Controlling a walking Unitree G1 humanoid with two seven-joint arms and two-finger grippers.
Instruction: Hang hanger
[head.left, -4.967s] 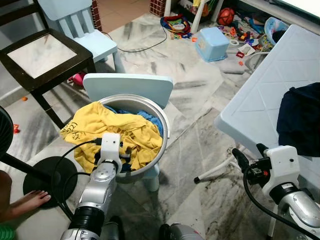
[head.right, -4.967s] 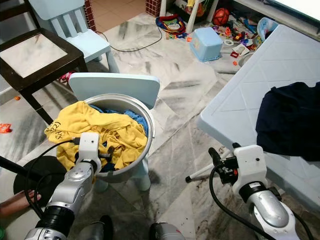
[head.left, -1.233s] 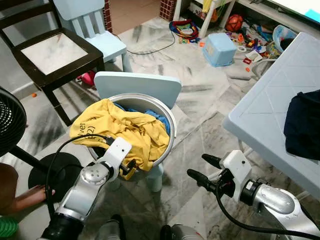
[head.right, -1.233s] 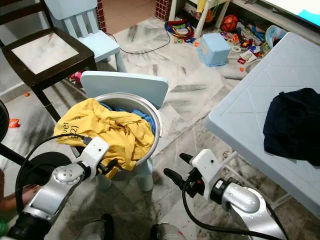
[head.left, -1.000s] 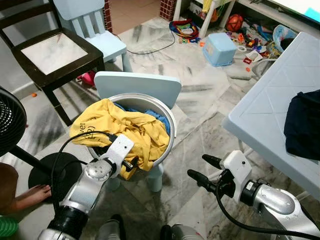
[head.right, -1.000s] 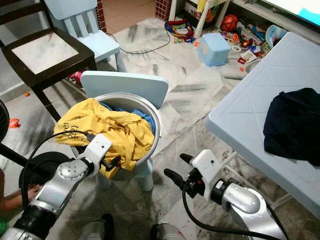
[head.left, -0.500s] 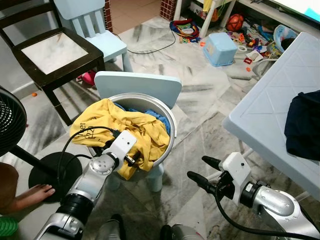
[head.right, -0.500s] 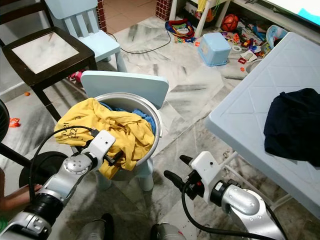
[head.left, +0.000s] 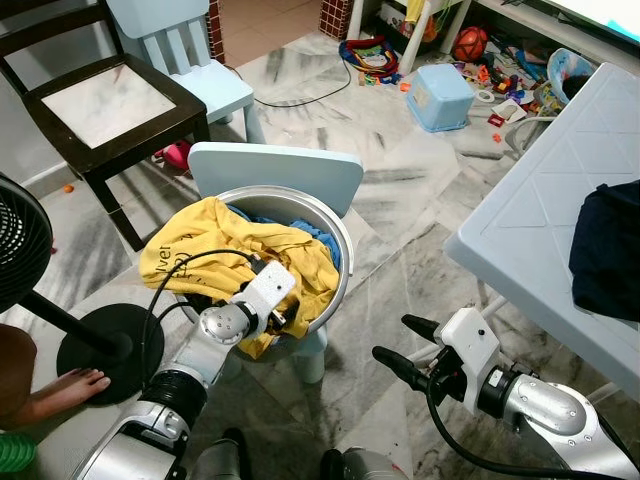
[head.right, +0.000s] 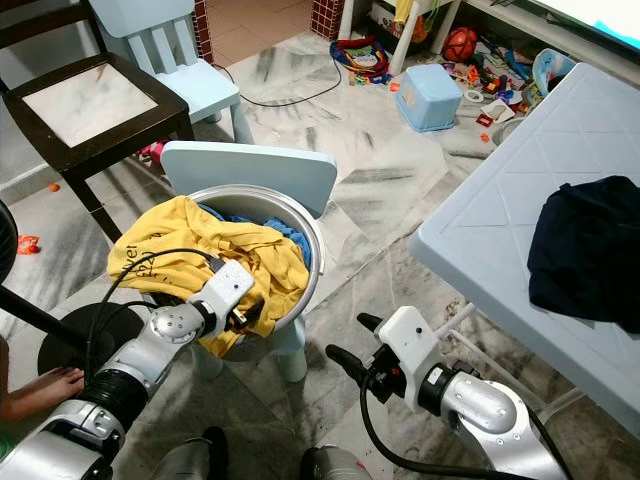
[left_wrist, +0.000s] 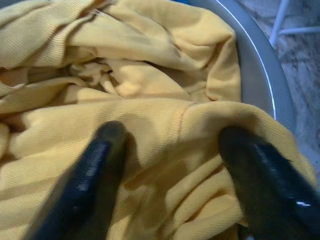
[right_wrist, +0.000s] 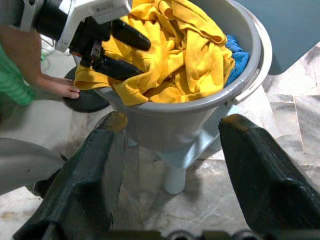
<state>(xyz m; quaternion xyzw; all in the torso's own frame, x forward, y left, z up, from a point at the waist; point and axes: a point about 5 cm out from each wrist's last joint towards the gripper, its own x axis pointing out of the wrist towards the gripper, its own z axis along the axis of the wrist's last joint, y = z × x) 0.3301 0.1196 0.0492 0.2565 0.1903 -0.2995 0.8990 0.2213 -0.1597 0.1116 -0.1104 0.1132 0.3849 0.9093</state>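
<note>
Left and right eye views: reaching into the grey bucket (head.left: 341, 262) with the left end effector (head.left: 274, 321), black fingers spread wide and pressing against the yellow shirt (head.left: 213, 236) heaped inside and spilling over the near rim. Sitting on a small pale blue chair (head.left: 276, 171), the bucket, with a blue cloth (head.left: 303, 229) peeking out beneath the shirt on the far side. Hovering low over the marble floor (head.left: 400, 190), the right end effector (head.left: 404, 345), fingers wide apart, holding nothing, pointing towards the bucket but well apart from it. Lying on the pale tabletop (head.left: 530, 225) at the right, a dark garment (head.left: 608, 250). Standing beyond the bucket, a dark wooden chair (head.left: 100, 95). Resting beside a black fan base (head.left: 100, 345) at the left, a person's bare foot (head.left: 62, 386).

Left wrist view: touching the yellow fabric with both fingers (left_wrist: 92, 172), widely parted, a fold of shirt bulging between them but not pinched; curving past just beside, the bucket's grey rim.

Right wrist view: looking between two widely spread fingers (right_wrist: 95, 172) at the bucket on the chair; showing the left end effector over the near rim, open across the draped shirt; showing the blue cloth against the far wall of the bucket.
</note>
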